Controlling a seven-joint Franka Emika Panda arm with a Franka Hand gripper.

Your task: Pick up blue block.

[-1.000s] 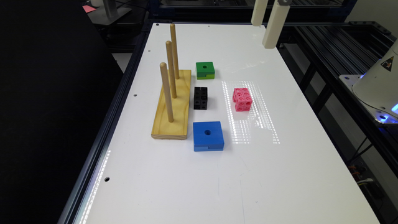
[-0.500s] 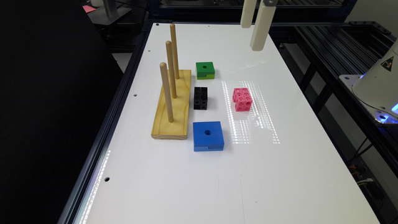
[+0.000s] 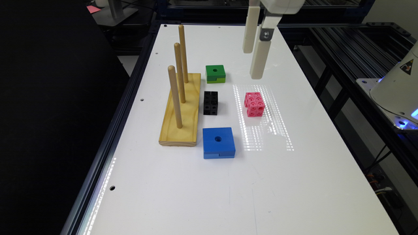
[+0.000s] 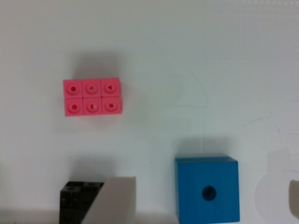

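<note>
The blue block [image 3: 218, 142] lies flat on the white table [image 3: 202, 195], a round hole in its middle and a notched seam on its near side. In the wrist view the blue block [image 4: 207, 189] sits between the two spread fingers, far below them. My gripper [image 3: 252, 63] hangs high over the table near the blue block. It is open, with nothing between its fingers [image 4: 114, 200].
A wooden base with three upright pegs [image 3: 181, 107] stands at the exterior view's left of the blocks. A green holed block [image 3: 215, 73], a black cube cluster [image 3: 210, 102] and a pink cube cluster [image 3: 254, 103] lie nearby. Black rails edge the table.
The gripper has moved toward the exterior view's left and come lower over the table. The blocks have not moved.
</note>
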